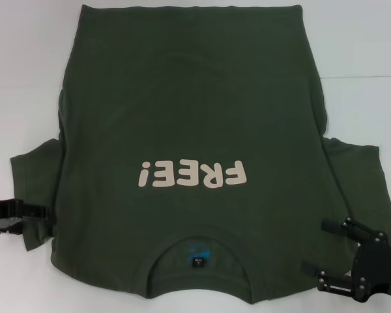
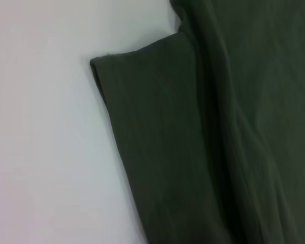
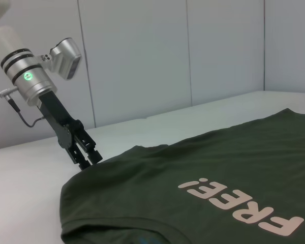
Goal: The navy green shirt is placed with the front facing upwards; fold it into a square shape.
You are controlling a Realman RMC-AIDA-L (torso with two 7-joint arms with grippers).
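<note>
The dark green shirt lay flat, front up, on the white table, filling most of the head view. The collar sat at 6 o'clock nearest the robot, the hem at 12 o'clock and just inside the frame edge. The cream "FREE!" lettering read upside down. A small blue neck label showed inside the collar; its print was too small to read.

Left gripper was at 9 o'clock, at the edge of the left sleeve. In the right wrist view its fingers came down spread apart onto the sleeve edge; no cloth lay pinched between them. The left wrist view showed only the sleeve and table, none of its own fingers.

Right gripper was at 4 o'clock over the right sleeve, jaws spread apart, with cloth visible in the gap and no grip closed on it. Its body ran off frame
</note>
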